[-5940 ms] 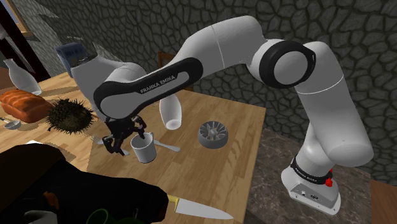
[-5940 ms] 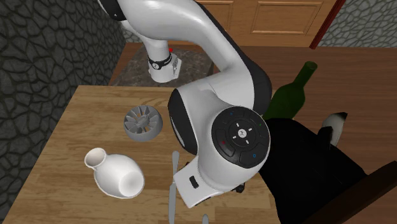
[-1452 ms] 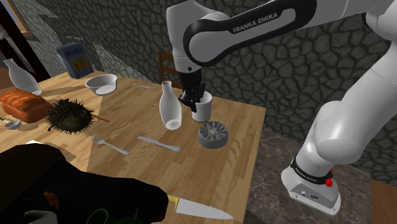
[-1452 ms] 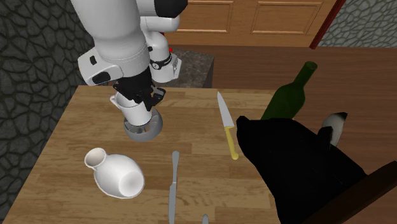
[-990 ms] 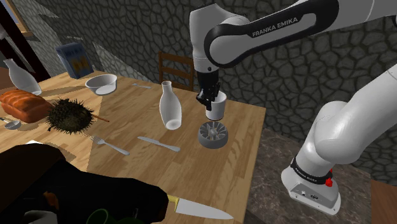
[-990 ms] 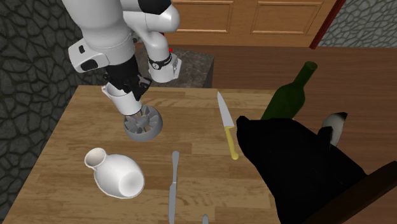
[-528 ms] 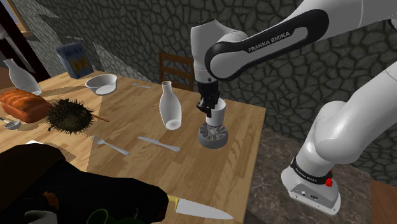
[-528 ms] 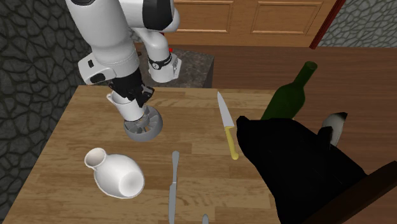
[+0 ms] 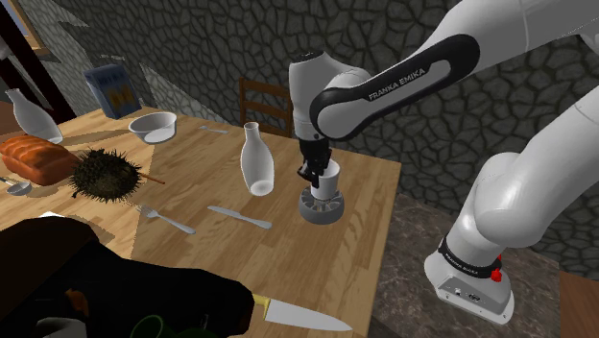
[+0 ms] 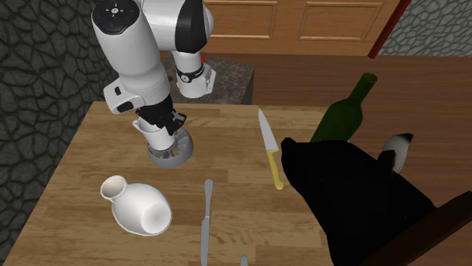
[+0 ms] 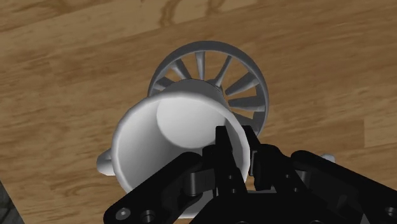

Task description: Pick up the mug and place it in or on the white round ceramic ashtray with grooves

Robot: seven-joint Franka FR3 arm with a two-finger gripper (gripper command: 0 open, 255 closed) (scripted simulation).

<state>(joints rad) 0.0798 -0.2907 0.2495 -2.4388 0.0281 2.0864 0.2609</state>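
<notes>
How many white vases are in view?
2. One vase stands beside the ashtray; a second vase at the shoulder view's left edge, beyond the bread loaf. The black shape may hide more.

Setting: a home dining room. Wooden table (image 9: 307, 259) laid with a bread loaf (image 9: 36, 156), bowl (image 9: 154, 125), fork (image 9: 165, 219), kitchen knife (image 10: 267, 143) and green wine bottle (image 10: 344, 113). A wooden chair (image 9: 267, 96) stands behind it. Rough stone walls (image 9: 192, 48), panelled wooden door (image 10: 302, 23).
</notes>
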